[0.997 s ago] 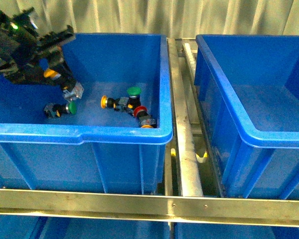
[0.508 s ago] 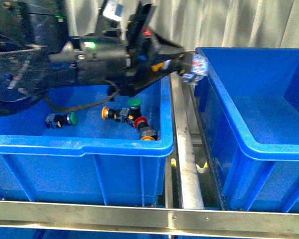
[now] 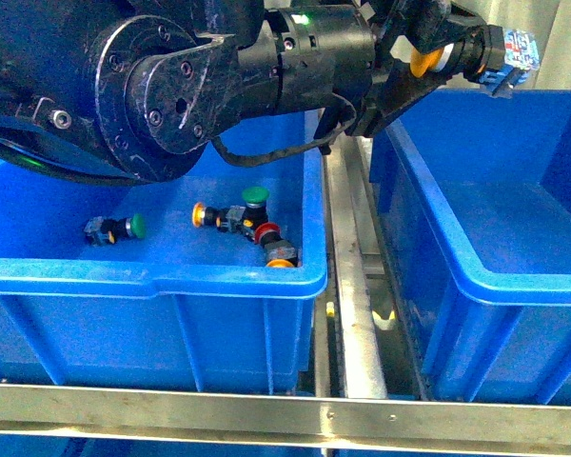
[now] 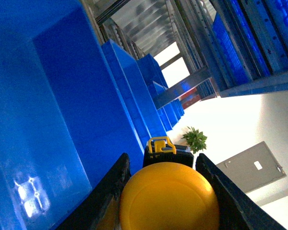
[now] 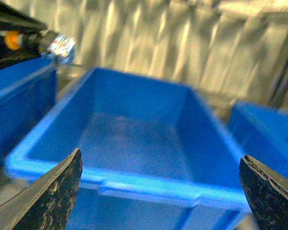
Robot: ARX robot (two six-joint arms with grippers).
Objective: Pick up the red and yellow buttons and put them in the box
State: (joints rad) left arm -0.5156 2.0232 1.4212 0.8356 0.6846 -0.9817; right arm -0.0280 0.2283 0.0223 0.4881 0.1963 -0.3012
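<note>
My left gripper (image 3: 436,59) is shut on a yellow button (image 3: 420,63) and hangs above the far left corner of the box (image 3: 500,278), the empty blue bin on the right. In the left wrist view the button's yellow cap (image 4: 169,199) fills the space between the fingers of my left gripper (image 4: 162,160). More buttons lie in the left blue bin (image 3: 171,271): a yellow button (image 3: 200,215), a red button (image 3: 264,231) and a yellow-orange button (image 3: 281,261). My right gripper (image 5: 159,158) is open, facing the box (image 5: 134,184) with nothing between its fingers.
Two green buttons (image 3: 255,197) (image 3: 136,226) also lie in the left bin. A metal roller rail (image 3: 352,286) runs between the two bins, and a metal bar (image 3: 285,405) crosses the front. The bulky black left arm (image 3: 171,86) spans the far side of the left bin.
My left arm has lifted from inside the left bin and swung right with the yellow button, passing the roller rail and reaching above the box's corner.
</note>
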